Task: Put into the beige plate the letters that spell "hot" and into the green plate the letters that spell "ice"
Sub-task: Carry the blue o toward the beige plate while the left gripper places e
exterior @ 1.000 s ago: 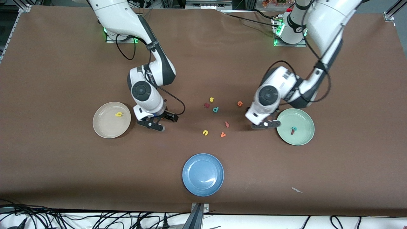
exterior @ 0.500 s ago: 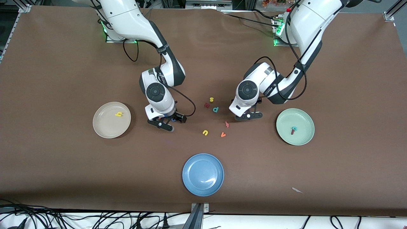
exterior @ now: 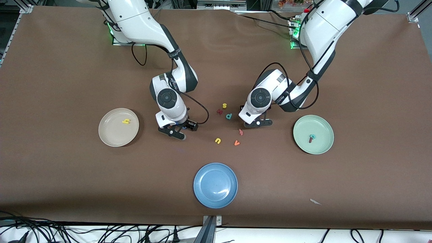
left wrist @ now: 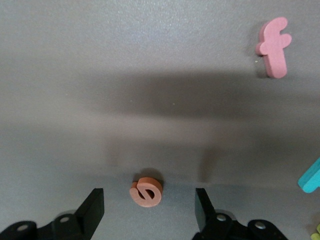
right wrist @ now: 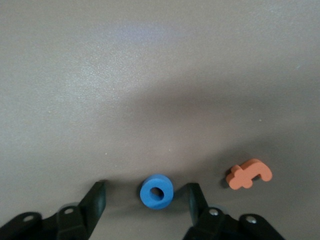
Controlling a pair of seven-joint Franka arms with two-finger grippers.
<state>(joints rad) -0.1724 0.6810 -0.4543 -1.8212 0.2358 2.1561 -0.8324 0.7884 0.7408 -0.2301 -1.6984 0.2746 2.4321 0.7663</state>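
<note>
My left gripper is open low over the table, its fingers either side of the orange "e" with a gap on each side. My right gripper is open astride the blue "o", and the orange "t" lies close beside it. In the front view the left gripper and right gripper hide those letters. The beige plate holds the yellow "h". The green plate holds the teal "c" and dark red "i".
Loose letters lie between the two grippers: yellow "s", a dark red letter, teal "p", a pink-red letter, yellow "u", orange "v". A blue plate sits nearer the front camera.
Both arms have swung from beside their plates toward the table's middle. The left gripper has come over the orange "e", the right gripper has settled over the blue "o".
</note>
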